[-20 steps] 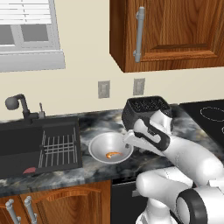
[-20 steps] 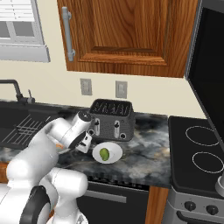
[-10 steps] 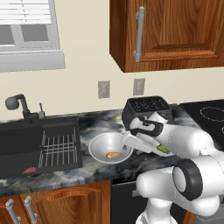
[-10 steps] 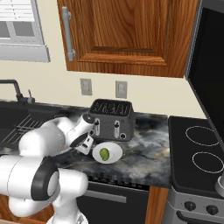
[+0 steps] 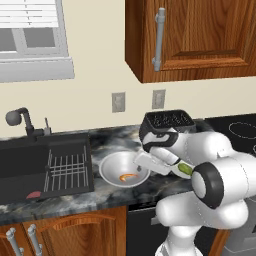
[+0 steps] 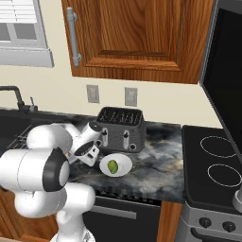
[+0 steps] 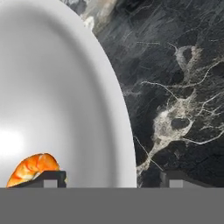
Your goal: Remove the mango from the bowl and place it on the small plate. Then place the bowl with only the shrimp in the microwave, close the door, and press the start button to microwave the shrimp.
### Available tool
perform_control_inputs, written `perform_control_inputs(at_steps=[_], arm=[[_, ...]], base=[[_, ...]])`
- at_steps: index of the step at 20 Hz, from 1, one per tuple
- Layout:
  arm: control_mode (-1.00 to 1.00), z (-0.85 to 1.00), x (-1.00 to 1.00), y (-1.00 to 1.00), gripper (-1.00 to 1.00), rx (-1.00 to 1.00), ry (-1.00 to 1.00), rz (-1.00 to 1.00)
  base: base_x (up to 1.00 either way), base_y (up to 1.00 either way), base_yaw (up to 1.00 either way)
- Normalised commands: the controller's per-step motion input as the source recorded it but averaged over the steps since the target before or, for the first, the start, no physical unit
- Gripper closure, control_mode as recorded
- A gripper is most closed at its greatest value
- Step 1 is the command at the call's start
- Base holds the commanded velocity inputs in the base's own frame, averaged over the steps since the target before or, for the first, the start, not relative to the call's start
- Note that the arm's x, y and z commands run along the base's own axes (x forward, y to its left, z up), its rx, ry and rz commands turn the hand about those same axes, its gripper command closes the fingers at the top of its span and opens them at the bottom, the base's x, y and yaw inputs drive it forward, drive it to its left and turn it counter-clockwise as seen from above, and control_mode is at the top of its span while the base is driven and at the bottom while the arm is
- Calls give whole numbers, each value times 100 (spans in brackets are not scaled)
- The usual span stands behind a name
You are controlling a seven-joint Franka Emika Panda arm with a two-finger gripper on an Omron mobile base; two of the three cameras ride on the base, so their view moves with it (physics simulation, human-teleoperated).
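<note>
The grey bowl (image 5: pixel 116 167) sits on the dark marble counter beside the sink, and only the orange shrimp (image 5: pixel 128 176) lies in it. My gripper (image 5: pixel 140 169) is down at the bowl's right rim. In the hand view the gripper (image 7: pixel 111 179) is open and straddles the bowl's rim (image 7: pixel 127 131), with one fingertip (image 7: pixel 49 177) inside by the shrimp (image 7: pixel 33 168) and the other outside over the counter. The green mango (image 6: pixel 113 166) rests on the small white plate (image 6: pixel 124 163) in front of the toaster. The microwave's dark door (image 6: pixel 229 71) shows at the right edge.
A black toaster (image 6: pixel 120 128) stands against the wall right behind the plate. The sink (image 5: pixel 30 170) with a wire rack lies left of the bowl. The stove top (image 6: pixel 217 165) is to the right. Wooden cabinets (image 5: pixel 200 35) hang overhead.
The hand has come down and left to the bowl's right rim while the elbow swung out toward the camera. The jaws have narrowed a little. Mango and plate have not moved, but the bowl has shifted slightly left.
</note>
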Motion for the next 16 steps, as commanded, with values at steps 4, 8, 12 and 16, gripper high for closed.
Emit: perform_control_inputs(at_steps=[4, 8, 12, 16], arm=[[-100, -1, 0, 7, 100, 0, 0, 0], [-100, -2, 0, 0, 100, 1, 0, 0], [-100, 6, -7, 2, 100, 3, -6, -1], [-100, 43, -38, -2, 100, 7, -14, -4]], base=[[0, 0, 0], [0, 0, 0], [0, 0, 0], [0, 0, 0]])
